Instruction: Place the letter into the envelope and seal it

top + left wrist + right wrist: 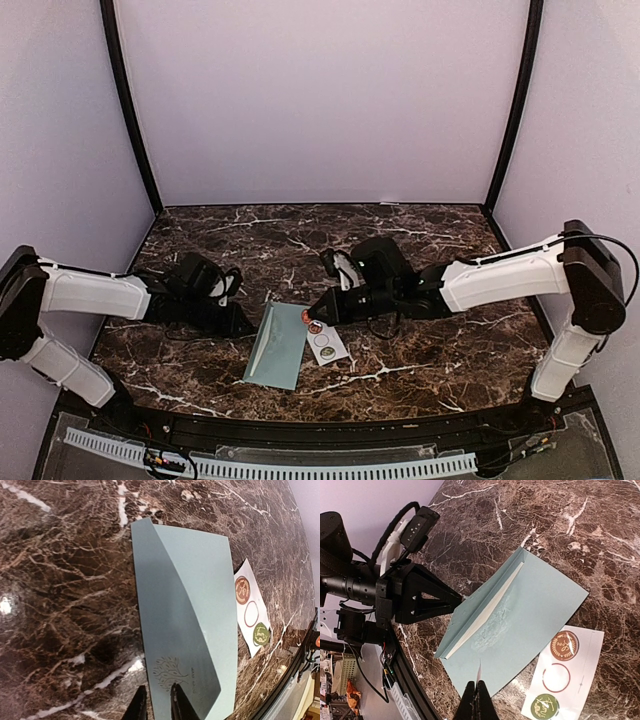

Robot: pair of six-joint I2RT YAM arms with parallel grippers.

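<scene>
The pale teal envelope lies flat on the marble table, between the two arms. Its pointed flap stands raised along the left edge. My left gripper is closing on the flap's edge; its tips straddle it in the left wrist view. A whitish edge shows under the flap; I cannot tell if it is the letter or the lining. My right gripper is shut on a thin round sticker, seen edge-on, just above the envelope's near right edge.
A white sticker strip lies right of the envelope, with a brown sticker, an empty ring and a green sticker. The left arm and its cables are close beyond the flap. A black rail runs along the table's front edge.
</scene>
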